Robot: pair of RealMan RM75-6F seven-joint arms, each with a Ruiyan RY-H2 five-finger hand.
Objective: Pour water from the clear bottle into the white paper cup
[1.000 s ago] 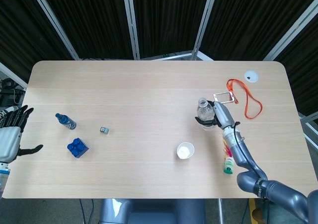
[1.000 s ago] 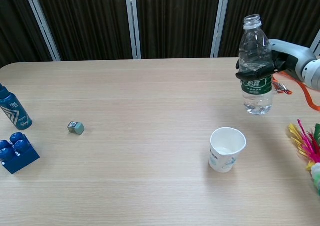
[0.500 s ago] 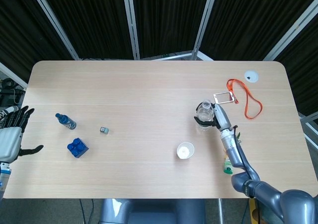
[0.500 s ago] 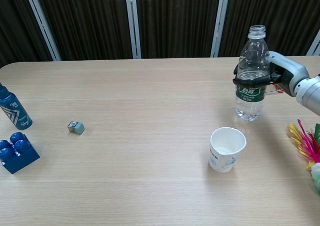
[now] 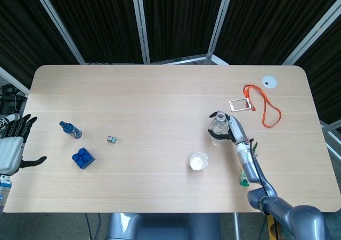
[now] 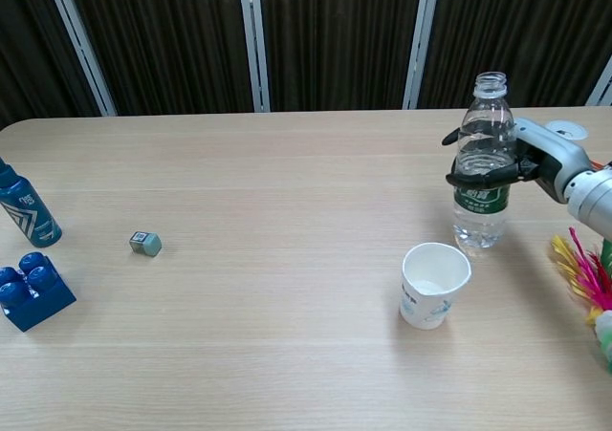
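bottle (image 6: pixel 483 168) lowered, green label perhaps unreadable

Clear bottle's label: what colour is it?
Green, with white print, on the clear bottle; the chest view shows it best.

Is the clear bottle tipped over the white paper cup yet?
No, the clear bottle stands upright in the right hand, beside the white paper cup.
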